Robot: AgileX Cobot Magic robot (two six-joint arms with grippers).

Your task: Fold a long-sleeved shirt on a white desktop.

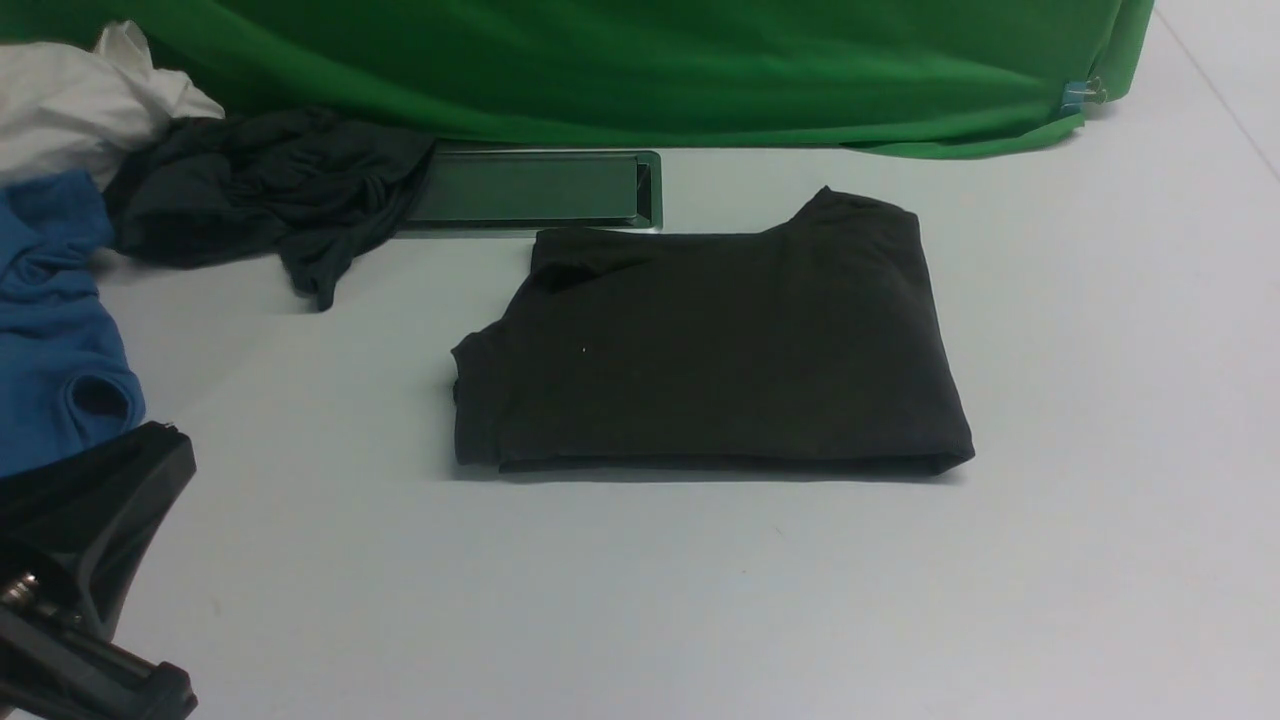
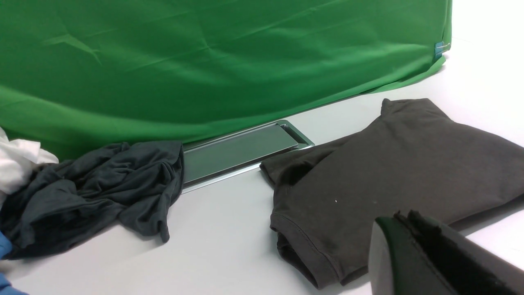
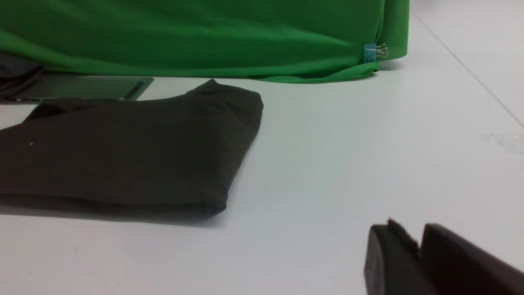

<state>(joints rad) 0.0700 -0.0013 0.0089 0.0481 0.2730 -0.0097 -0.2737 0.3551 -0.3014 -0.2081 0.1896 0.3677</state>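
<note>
From our forward camera, we see the dark brown-black long-sleeved cotton shirt lying folded into a flat rectangular packet on the smooth white desktop, its far edge just beside the grey rectangular metal cable hatch. Our left gripper shows only as a dark tip low at the left edge, well apart from the shirt and touching nothing. Behind hangs the draped green cloth; at far left sit a crumpled dark grey garment, a blue garment and a bunched white cloth. Our right gripper is out of this view.

From the left wrist, we see the shirt lying ahead of the left gripper, whose fingers are pressed together with nothing between them. The fingertips overlap the shirt's near edge in the picture, but we cannot tell whether they touch it. The grey garment lies off to one side by the hatch.

From the right wrist, we see the right gripper with its fingers parted by a narrow slit, grasping nothing, over bare desktop. The shirt lies clear of them, near the green cloth that a blue binder clip pins.
</note>
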